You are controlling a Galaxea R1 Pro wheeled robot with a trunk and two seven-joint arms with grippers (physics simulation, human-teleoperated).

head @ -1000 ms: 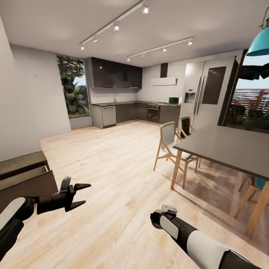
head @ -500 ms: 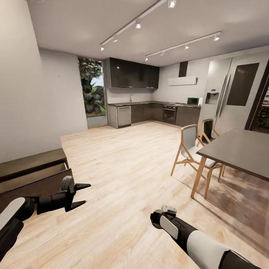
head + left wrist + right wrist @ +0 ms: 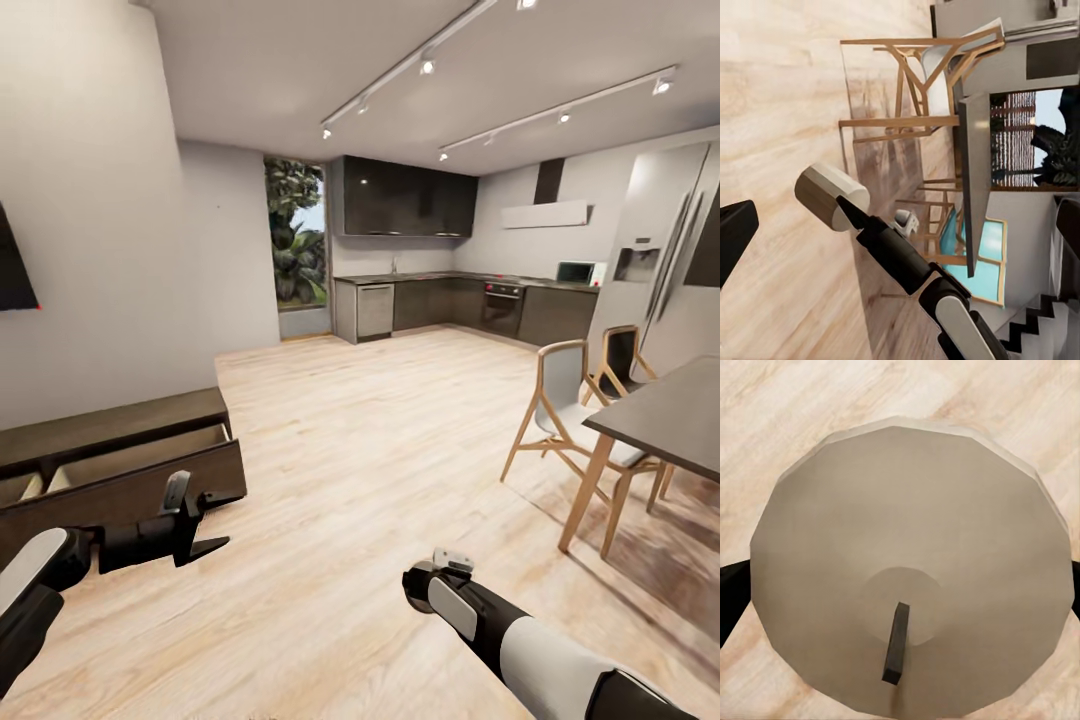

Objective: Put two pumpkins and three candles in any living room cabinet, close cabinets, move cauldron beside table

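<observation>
I'm looking across a wide room with a pale wood floor [image 3: 380, 450], and a dark kitchen [image 3: 440, 300] sits along the far wall. At the right edge of my head view there's a grey-topped dining table [image 3: 670, 420] on wooden legs, with two wooden chairs [image 3: 570, 410] pulled up on its kitchen side. Low on the left is the long dark brown cabinet [image 3: 110, 470], and its drawer is pulled out, pale wood showing inside; I can't make out anything lying in the part I can see.

My left arm reaches out in front of that cabinet. The left gripper [image 3: 222, 520] has its two black fingers spread apart, nothing between them, hanging over bare floor just beside the drawer front.

My right arm comes in from the lower right. The right gripper [image 3: 844, 206] is clamped on a candle [image 3: 907, 577]: the right wrist camera is staring straight down on its flat beige top with the little dark wick, black fingers [image 3: 731, 589] pressing in at either side. From the left wrist camera I see that same candle [image 3: 832, 196] as a stubby cylinder at the tip of the right arm, held above the floor, well apart from the cabinet.
</observation>
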